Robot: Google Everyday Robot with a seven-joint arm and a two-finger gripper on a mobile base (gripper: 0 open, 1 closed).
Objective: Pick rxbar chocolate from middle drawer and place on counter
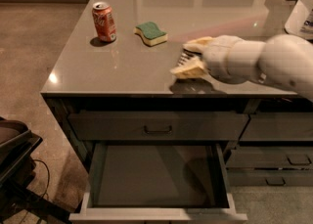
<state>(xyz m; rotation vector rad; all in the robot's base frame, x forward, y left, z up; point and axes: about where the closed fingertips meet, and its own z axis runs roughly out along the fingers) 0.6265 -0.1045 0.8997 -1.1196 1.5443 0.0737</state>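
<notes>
Grey-brown counter [122, 66] beneath pincer [181, 57], seemingly gripping dark rxbar chocolate [186, 60].

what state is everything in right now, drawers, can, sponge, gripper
middle drawer: pulled open, visible floor bare
top drawer: shut
soda can: upright on the counter
sponge: lying flat on the counter, green side up
gripper: over the counter near its front edge, shadow just below it
white container: upright at the counter's right side, cut off by the frame
</notes>
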